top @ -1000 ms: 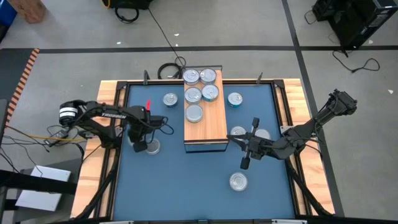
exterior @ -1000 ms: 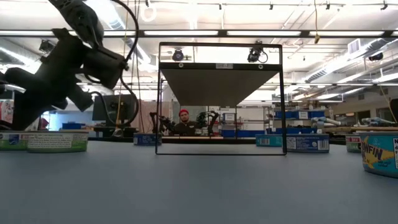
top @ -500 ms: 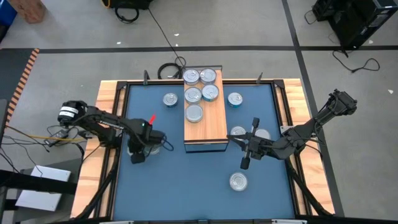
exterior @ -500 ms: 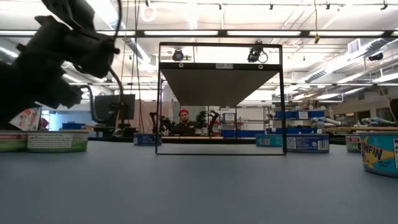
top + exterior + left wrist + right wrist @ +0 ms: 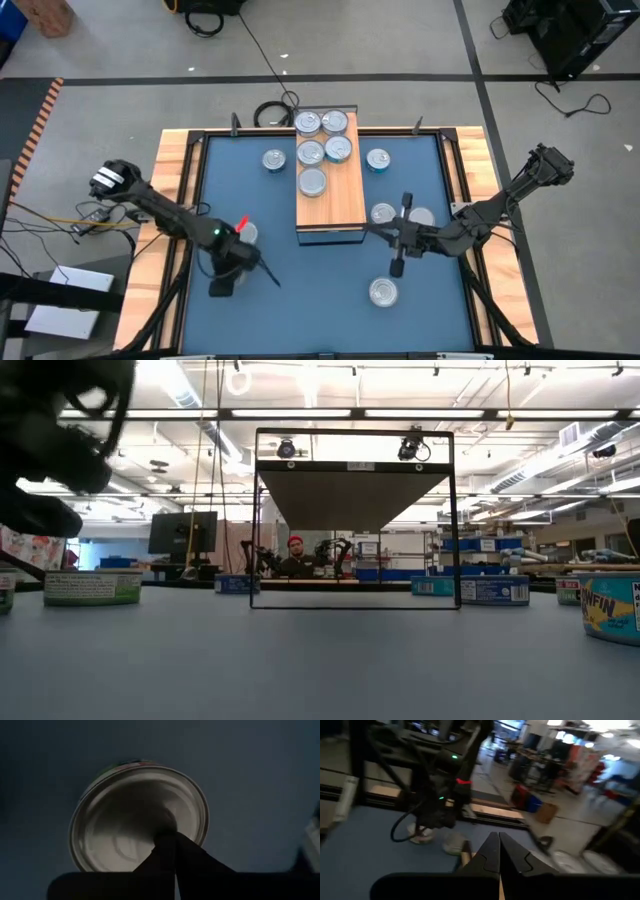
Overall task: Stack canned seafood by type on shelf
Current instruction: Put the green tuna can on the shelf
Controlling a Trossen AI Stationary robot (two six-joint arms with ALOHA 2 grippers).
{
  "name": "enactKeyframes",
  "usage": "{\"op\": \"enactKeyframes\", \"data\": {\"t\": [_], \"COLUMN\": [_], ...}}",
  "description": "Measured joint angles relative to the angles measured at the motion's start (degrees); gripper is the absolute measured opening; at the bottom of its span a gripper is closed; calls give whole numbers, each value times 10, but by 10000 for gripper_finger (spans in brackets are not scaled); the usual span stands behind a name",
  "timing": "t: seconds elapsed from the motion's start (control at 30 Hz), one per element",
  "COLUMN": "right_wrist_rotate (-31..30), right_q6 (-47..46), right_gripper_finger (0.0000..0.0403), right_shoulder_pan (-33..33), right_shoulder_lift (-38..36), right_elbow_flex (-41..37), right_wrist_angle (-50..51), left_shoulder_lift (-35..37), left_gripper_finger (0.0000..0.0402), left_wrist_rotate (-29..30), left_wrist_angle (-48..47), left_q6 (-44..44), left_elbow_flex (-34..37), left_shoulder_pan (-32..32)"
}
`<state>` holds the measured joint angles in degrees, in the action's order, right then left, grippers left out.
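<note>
I've got the left gripper (image 5: 222, 283) low over the blue mat (image 5: 320, 310), on the left side, well clear of the shelf (image 5: 335, 205). Its fingers (image 5: 167, 851) are pressed together to a point in the wrist view, holding nothing. Right under that point sits a silver-lidded tin (image 5: 138, 817), green label just peeking at the rim; from overhead it is the tin (image 5: 243, 232) partly hidden by my arm.

5 tins (image 5: 322, 150) sit on the shelf's far half, all lids up. 6 more are loose on the mat: 2 left of the shelf (image 5: 273, 159), 1 right of it (image 5: 377, 159), 2 (image 5: 383, 212) near the right gripper (image 5: 398, 262), 1 nearer the front edge (image 5: 383, 291). The right gripper is pinched shut too, empty, hovering between those.

My worry: with the fingers closed I can't straddle that tin. If I drop now, the tip lands on the lid and skates it away or dents it. Open first, then descend.

Second worry: type. From above every lid looks the same, so I could stack onto the wrong pile. The low view shows a green-sided tin (image 5: 92, 587) and a teal one (image 5: 609, 609); I'd check the sides there.
</note>
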<state>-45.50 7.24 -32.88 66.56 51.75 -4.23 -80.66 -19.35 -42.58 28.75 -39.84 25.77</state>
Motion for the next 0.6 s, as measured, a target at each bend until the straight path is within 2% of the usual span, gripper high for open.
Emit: {"op": "enactKeyframes", "data": {"t": [0.23, 0.43, 0.6], "right_wrist_rotate": [75, 91, 96], "right_q6": [-60, -113, -116], "right_gripper_finger": [3, 3, 3], "right_shoulder_pan": [3, 4, 4], "right_shoulder_lift": [40, 87, 132], "right_elbow_flex": [1, 39, 93], "right_wrist_angle": [-1, 53, 93], "left_shoulder_lift": [-7, -30, -49], "left_gripper_finger": [0, 0, 0], "left_wrist_rotate": [34, 35, 51], "left_wrist_angle": [152, 205, 258], "left_q6": [28, 3, -24], "left_elbow_flex": [2, 2, 1], "left_shoulder_pan": [24, 23, 9]}}
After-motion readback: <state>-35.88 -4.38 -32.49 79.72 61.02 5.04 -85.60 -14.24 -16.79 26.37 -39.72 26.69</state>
